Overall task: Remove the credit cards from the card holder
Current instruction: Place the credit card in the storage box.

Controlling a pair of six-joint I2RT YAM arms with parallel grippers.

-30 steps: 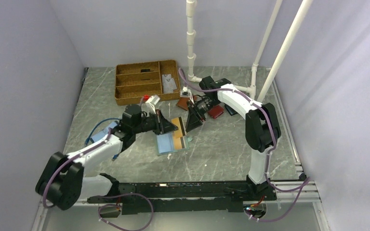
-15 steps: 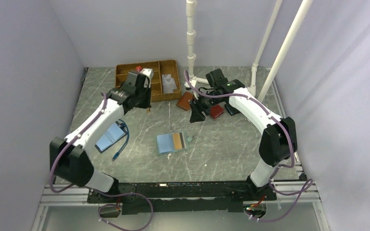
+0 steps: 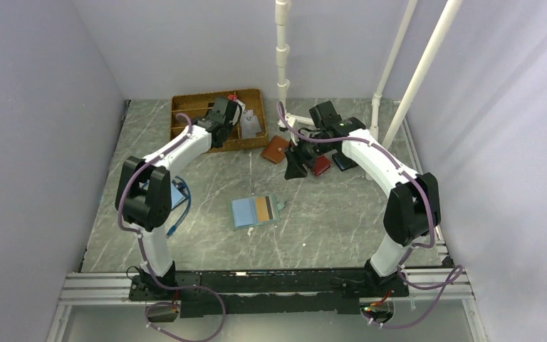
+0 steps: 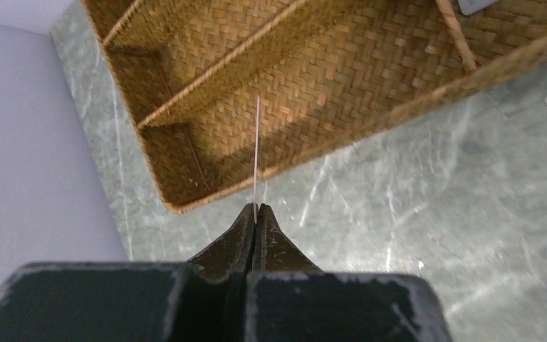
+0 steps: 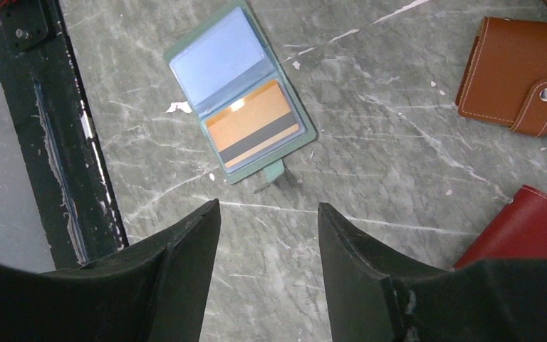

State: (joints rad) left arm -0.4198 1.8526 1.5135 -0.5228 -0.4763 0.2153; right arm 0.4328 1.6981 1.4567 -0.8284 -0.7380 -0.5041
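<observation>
The light blue card holder (image 3: 246, 212) lies open on the table and also shows in the right wrist view (image 5: 221, 68). A tan card (image 3: 264, 208) sits in its right pocket (image 5: 256, 132). My left gripper (image 3: 219, 134) is over the front edge of the wicker tray (image 3: 185, 150). In the left wrist view it (image 4: 256, 209) is shut on a thin whitish card (image 4: 257, 153), seen edge-on above a tray compartment (image 4: 306, 114). My right gripper (image 3: 295, 167) is open and empty (image 5: 267, 206), behind the holder and apart from it.
Whitish cards (image 3: 251, 122) lie in the tray's right compartment. A brown snap wallet (image 3: 275, 149), a red wallet (image 3: 320, 165) and a dark item (image 3: 342, 160) lie by my right gripper. A light blue flat piece with a blue cable (image 3: 178, 196) lies left. White pipes (image 3: 283, 64) stand at the back.
My left arm has swung from the holder back to the tray, carrying the thin card. My right gripper has drawn back from the holder toward the wallets.
</observation>
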